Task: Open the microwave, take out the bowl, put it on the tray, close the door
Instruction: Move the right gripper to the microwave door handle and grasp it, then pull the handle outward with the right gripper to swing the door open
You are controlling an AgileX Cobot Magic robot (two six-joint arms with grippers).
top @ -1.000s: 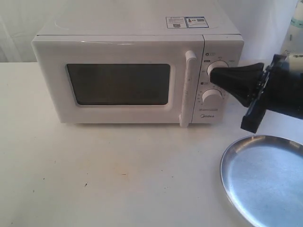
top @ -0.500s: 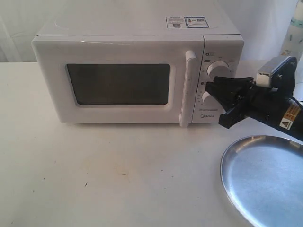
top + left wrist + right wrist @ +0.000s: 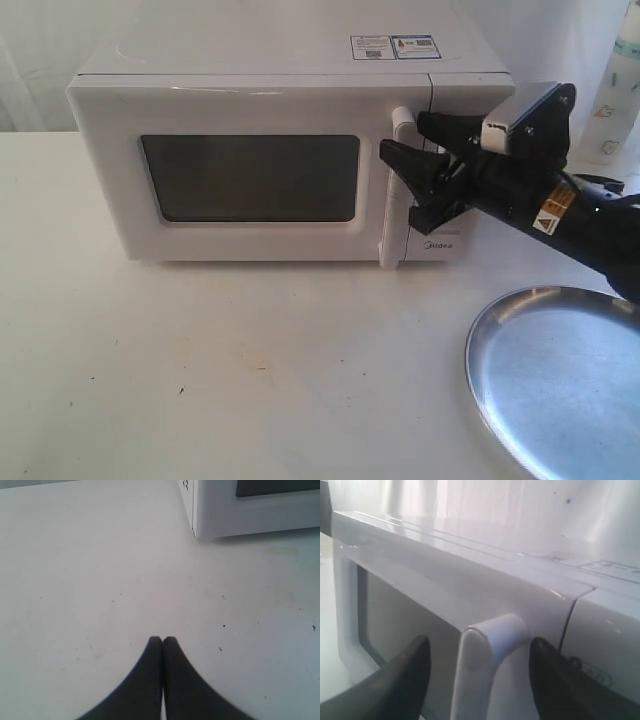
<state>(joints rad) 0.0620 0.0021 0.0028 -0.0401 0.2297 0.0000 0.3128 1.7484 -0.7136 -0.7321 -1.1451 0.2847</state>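
The white microwave (image 3: 270,150) stands at the back of the table with its door (image 3: 250,175) shut. My right gripper (image 3: 402,138) is open and straddles the top of the door's vertical bar handle (image 3: 396,210). In the right wrist view the handle (image 3: 487,675) stands between the two black fingers (image 3: 405,680), with a gap on each side. The silver tray (image 3: 560,380) lies at the front right. My left gripper (image 3: 162,640) is shut on nothing, well above the bare table, away from the microwave. The bowl is hidden.
A pale bottle (image 3: 622,90) stands at the back right behind the right arm. The white table (image 3: 250,370) stretches in front of the microwave. The right arm covers the microwave's two dials.
My right gripper has moved left and up, from in front of the dials to the door handle. It has turned and opened round the handle's top. The door stays shut.
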